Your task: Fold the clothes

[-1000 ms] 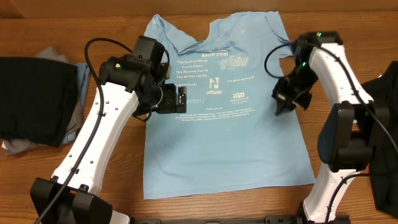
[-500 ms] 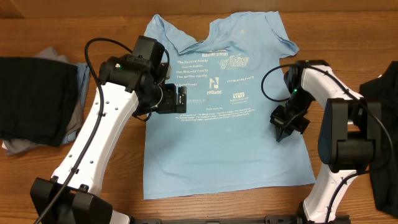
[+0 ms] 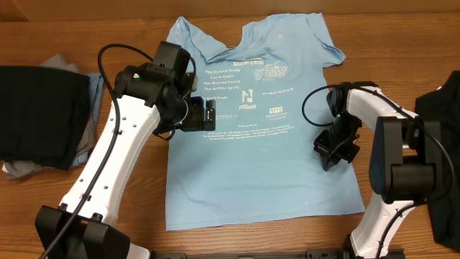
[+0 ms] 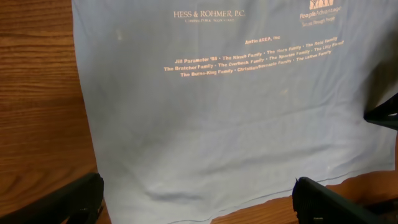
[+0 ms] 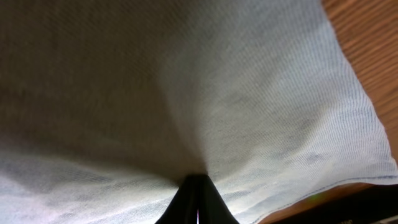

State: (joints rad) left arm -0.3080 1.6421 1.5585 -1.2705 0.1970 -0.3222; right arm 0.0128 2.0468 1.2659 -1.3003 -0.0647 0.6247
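Light sky-blue cotton T-shirt (image 3: 259,173) lies flat, lettering up, at centre frame on the wooden surface (image 3: 108,21), spread out ready for folding. My left claw (image 3: 208,112) hovers wide over its left-centre, ready to grasp. My right claw (image 3: 333,149), closed, presses the shirt's right edge, probably smoothing it; I cannot tell whether cloth is pinched.

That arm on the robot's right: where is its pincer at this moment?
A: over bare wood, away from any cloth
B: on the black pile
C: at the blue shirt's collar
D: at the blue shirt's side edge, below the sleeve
D: the right gripper sits at the right side edge of the shirt, and its wrist view shows shut fingertips against pale cloth.
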